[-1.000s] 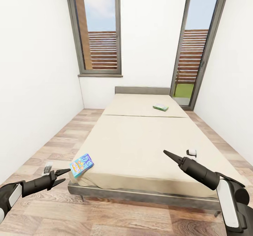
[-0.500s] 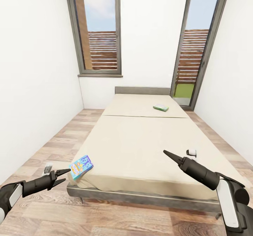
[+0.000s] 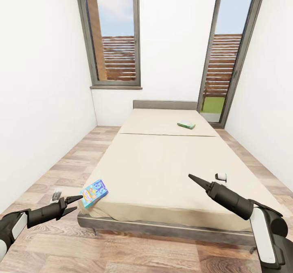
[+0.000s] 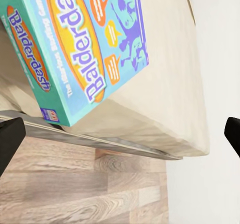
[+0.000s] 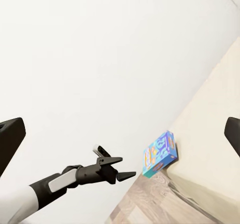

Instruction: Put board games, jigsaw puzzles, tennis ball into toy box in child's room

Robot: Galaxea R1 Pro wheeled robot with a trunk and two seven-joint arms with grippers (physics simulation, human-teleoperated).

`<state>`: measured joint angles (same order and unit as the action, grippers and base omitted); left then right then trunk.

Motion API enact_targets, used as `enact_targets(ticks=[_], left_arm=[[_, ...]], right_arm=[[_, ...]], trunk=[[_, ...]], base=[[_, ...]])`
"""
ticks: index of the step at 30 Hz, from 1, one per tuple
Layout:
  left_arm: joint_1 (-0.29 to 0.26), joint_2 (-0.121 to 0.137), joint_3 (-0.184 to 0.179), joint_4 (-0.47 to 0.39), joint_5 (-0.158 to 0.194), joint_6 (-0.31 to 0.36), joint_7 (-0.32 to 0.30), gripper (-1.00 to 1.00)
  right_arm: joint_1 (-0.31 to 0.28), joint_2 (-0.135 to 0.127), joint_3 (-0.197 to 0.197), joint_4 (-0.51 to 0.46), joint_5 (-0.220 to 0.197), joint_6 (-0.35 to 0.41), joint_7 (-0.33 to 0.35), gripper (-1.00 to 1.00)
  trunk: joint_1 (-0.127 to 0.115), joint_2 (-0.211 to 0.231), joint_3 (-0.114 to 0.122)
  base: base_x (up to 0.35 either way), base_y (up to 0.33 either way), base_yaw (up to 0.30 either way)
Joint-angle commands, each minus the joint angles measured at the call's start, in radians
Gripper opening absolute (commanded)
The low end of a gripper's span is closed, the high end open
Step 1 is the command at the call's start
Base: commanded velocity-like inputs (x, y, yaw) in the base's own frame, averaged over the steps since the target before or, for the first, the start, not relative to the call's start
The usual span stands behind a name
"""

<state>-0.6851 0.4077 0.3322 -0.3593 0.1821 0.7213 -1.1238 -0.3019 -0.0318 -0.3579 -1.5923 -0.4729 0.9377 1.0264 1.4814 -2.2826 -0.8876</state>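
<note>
Looking down from the head view, the bed runs away toward the windows, and the blue "Balderdash" board game lies at its near corner, partly overhanging the mattress edge, while the green-white board game sits far up the bed near the headboard. The left gripper hangs just beside the bed's near corner, close to the blue box without touching it, its two fingers spread apart and empty; the right gripper is held above the bed's near end, and I cannot tell whether its fingers are parted. In the left wrist view the Balderdash box lies close ahead over the mattress corner, with both dark fingertips wide apart at the frame sides. In the right wrist view the same box perches at the bed corner with the left gripper just short of it. The box looks like light, stiff cardboard with a smooth, possibly slippery print; pinching across its overhanging short edge seems the surest hold. Compared with a second ago, the bed's near edge sits slightly lower and nearer in the head view, suggesting the robot has crept forward; the arms have barely changed.
</note>
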Motion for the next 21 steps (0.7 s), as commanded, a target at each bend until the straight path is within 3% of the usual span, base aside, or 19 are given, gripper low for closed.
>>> enact_targets(ticks=[1, 18, 21], left_arm=[[-0.001, 0.0, 0.002, 0.0, 0.001, 0.007, -0.001, 1.0], [-0.001, -0.003, 0.002, 0.0, 0.004, 0.007, 0.001, 1.0], [-0.001, -0.004, 0.002, 0.0, 0.004, 0.007, 0.003, 1.0]], right_arm=[[-0.001, 0.0, -0.001, 0.0, 0.0, 0.004, 0.003, 1.0], [-0.001, -0.001, -0.002, 0.0, 0.002, 0.004, 0.003, 1.0], [-0.002, -0.002, -0.002, 0.0, 0.001, 0.004, 0.004, 1.0]], trunk=[[0.0, 0.0, -0.001], [0.0, 0.0, -0.001], [0.011, -0.021, -0.01]], base=[[0.0, 0.0, 0.0], [0.0, 0.0, 0.0], [0.0, 0.0, 0.0]])
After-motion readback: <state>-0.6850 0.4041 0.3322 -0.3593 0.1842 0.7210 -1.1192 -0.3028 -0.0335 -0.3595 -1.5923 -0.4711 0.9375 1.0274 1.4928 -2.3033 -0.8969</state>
